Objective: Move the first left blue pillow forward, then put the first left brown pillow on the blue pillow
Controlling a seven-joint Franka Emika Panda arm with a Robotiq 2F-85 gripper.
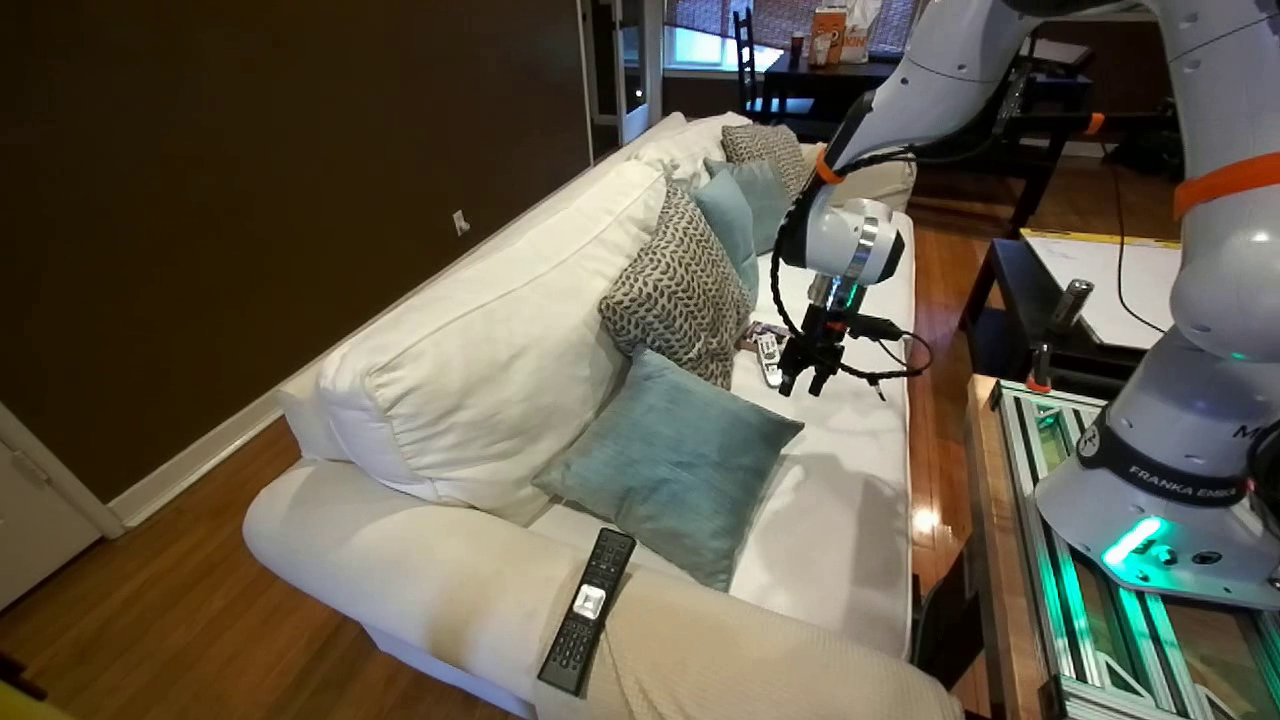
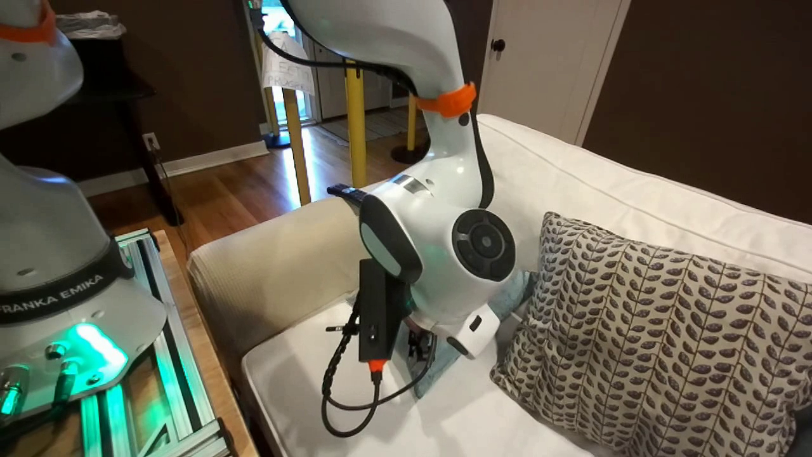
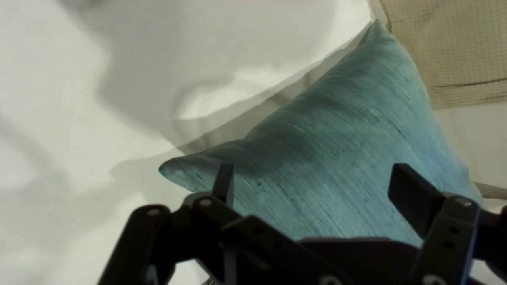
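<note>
The blue pillow (image 1: 680, 460) lies tilted on the sofa seat near the armrest, against the white back cushion. In an exterior view the arm mostly hides the blue pillow (image 2: 515, 294). The brown pillow (image 1: 685, 280), with its leaf-like print, leans on the sofa back beside it; it also shows in an exterior view (image 2: 666, 349). My gripper (image 1: 803, 388) is open and empty, above the seat by the blue pillow's corner. In the wrist view the blue pillow (image 3: 336, 138) lies beyond the spread fingers of the gripper (image 3: 313, 168); no contact shows.
A black remote (image 1: 588, 610) lies on the armrest (image 1: 400, 540). A white remote (image 1: 769, 358) lies on the seat by the brown pillow. Farther along are other teal pillows (image 1: 728, 215) and another patterned pillow (image 1: 765, 148). The robot's table (image 1: 985, 540) stands before the sofa.
</note>
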